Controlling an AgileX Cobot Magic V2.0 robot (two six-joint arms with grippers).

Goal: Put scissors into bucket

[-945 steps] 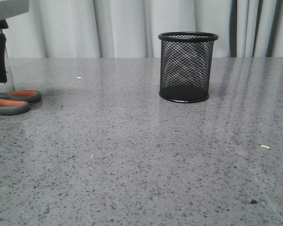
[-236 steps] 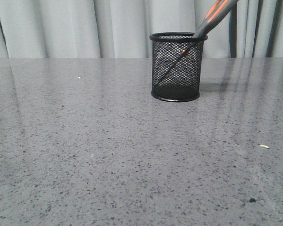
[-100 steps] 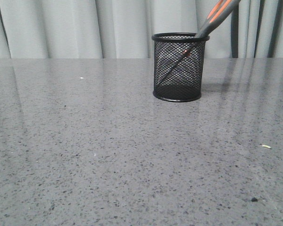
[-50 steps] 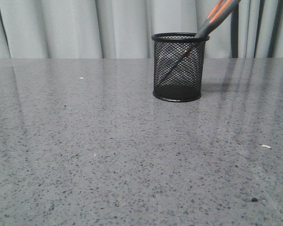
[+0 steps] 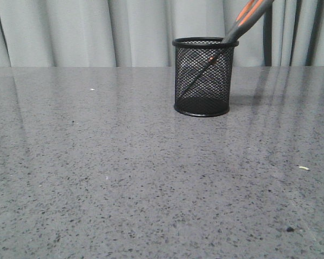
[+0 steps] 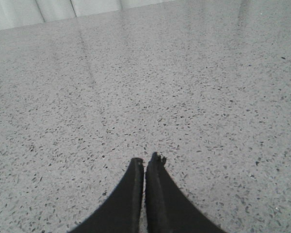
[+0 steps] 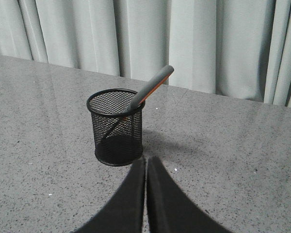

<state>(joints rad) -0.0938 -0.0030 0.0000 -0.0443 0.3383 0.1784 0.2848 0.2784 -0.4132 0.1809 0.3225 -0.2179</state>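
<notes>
Scissors (image 5: 243, 19) leaning in bucket (image 5: 204, 75), black wire-mesh cylinder

In your front view, the scissors (image 5: 243, 19) run off the top edge, so you lose the handle loops. Their blades show only dimly through the mesh of the bucket (image 5: 204, 75), and you cannot tell where the tips rest inside it. Near the bucket, pale and dark specks on the surface (image 5: 124, 178) are too small to identify. Neither gripper appears in that view.
</notes>
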